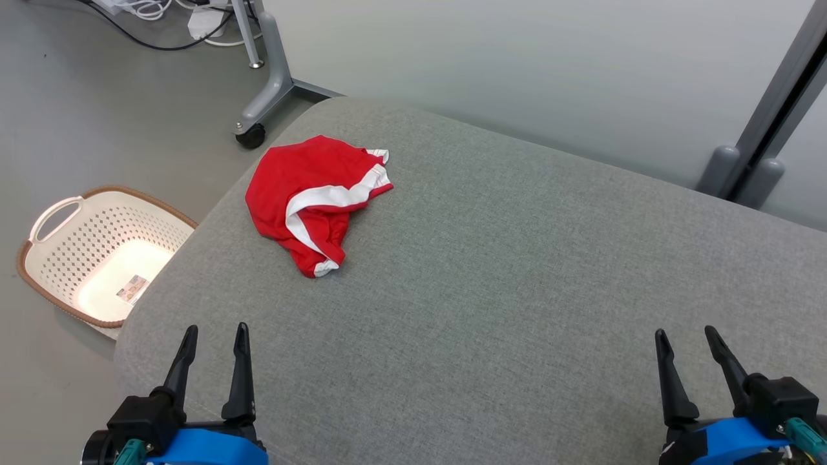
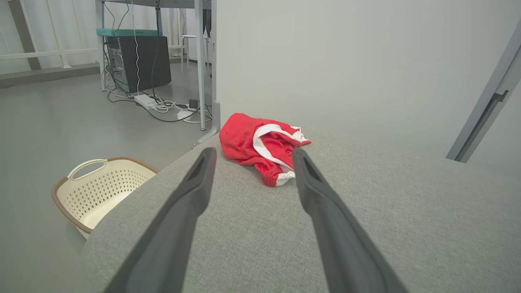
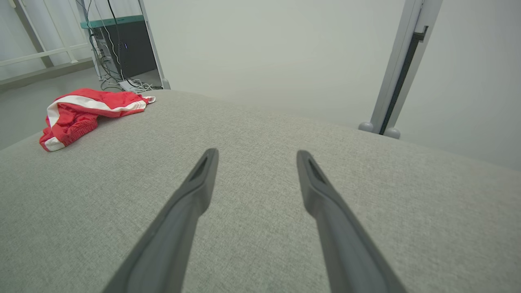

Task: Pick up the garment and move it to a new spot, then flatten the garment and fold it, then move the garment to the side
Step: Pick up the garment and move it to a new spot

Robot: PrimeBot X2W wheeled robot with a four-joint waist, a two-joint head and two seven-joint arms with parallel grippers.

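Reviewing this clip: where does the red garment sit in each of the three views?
Head view: red garment upper left of centre, near the grey cushion's far-left corner.
Left wrist view: red garment at centre, just above the middle.
Right wrist view: red garment at the far left, above the middle.
Shared landmark: the desk leg standing just beyond it.

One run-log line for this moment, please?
garment: crumpled on cushion, untouched | left hand: open, empty | right hand: open, empty
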